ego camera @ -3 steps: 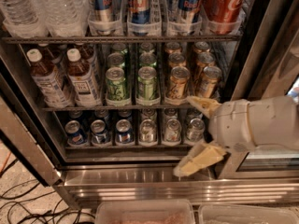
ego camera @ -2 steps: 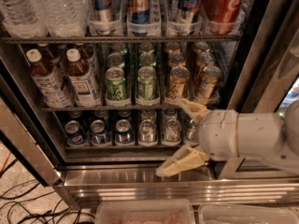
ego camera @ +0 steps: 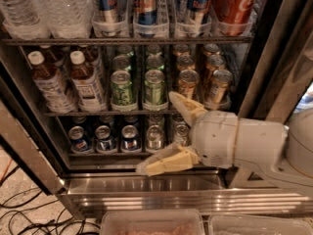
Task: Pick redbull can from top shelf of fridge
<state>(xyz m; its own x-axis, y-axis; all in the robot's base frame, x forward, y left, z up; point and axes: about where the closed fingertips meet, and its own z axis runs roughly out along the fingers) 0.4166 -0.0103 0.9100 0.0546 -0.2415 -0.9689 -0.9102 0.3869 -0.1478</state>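
End effector hangs well below the top shelf, fingers spread wide and empty; a redbull can stands on that shelf.

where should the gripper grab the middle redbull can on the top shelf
Grip the middle redbull can on its side wall above the clear lane tray, probably coming from the open front: it stands upright, the tray covers its base. The gripper hangs open, lower, by the bottom shelf.
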